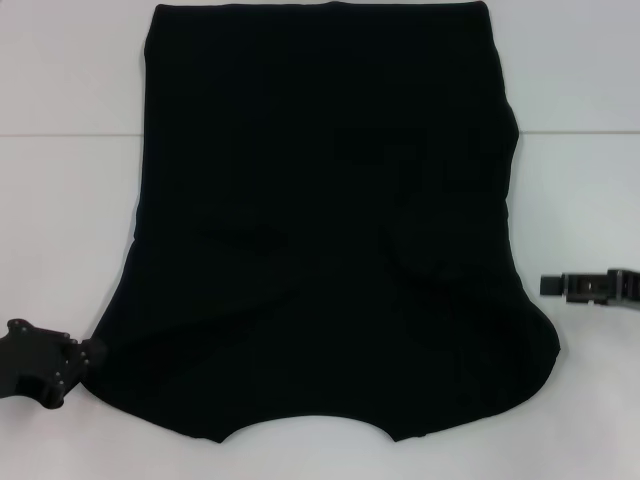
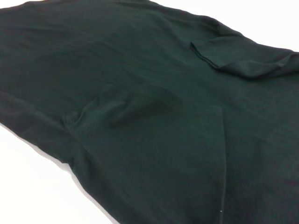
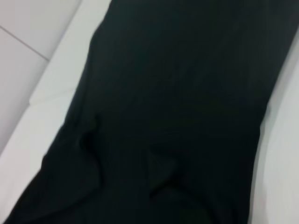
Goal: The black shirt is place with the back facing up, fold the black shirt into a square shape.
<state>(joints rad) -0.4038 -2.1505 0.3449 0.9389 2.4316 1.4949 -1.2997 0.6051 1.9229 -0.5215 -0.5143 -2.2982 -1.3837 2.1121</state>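
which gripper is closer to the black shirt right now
Left. The left gripper sits right at the black shirt's near-left edge, about touching the cloth. The right gripper lies off to the shirt's right side, with a clear strip of bare white table between.

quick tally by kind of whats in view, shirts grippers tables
shirt: 1
grippers: 2, left gripper at the shirt's near left corner, right gripper off its right edge
table: 1
total: 4
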